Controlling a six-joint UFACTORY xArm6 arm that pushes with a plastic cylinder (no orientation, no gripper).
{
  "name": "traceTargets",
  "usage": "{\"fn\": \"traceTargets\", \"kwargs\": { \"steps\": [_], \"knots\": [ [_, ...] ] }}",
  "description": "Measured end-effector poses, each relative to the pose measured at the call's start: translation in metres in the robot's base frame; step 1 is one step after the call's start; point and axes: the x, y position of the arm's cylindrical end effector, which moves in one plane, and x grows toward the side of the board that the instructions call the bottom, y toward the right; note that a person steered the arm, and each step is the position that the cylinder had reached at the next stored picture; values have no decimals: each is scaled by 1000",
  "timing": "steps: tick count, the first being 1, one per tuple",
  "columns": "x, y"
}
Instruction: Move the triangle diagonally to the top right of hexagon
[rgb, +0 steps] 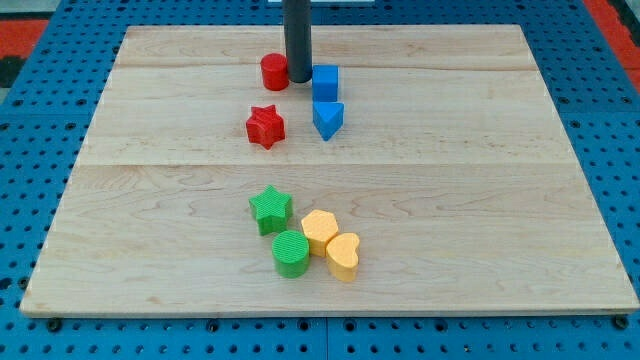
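A blue triangle (327, 119) lies in the upper middle of the wooden board (480, 200), just below a blue cube (325, 81). A yellow hexagon (319, 230) sits in the lower middle, touching a yellow heart (343, 256) and a green cylinder (290, 252). My tip (299, 79) stands between a red cylinder (274, 71) and the blue cube, above and left of the triangle, close to both neighbours.
A red star (265, 126) lies left of the triangle. A green star (270, 209) sits up and left of the hexagon. The board rests on a blue pegboard (40, 110).
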Motion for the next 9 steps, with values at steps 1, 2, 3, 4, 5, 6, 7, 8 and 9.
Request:
{"fn": "traceTargets", "kwargs": {
  "steps": [1, 2, 3, 4, 5, 6, 7, 8, 9],
  "knots": [
    [0, 0],
    [17, 0],
    [43, -28],
    [70, 5],
    [98, 20],
    [93, 52],
    [73, 90],
    [79, 112],
    [57, 96]
  ]
}}
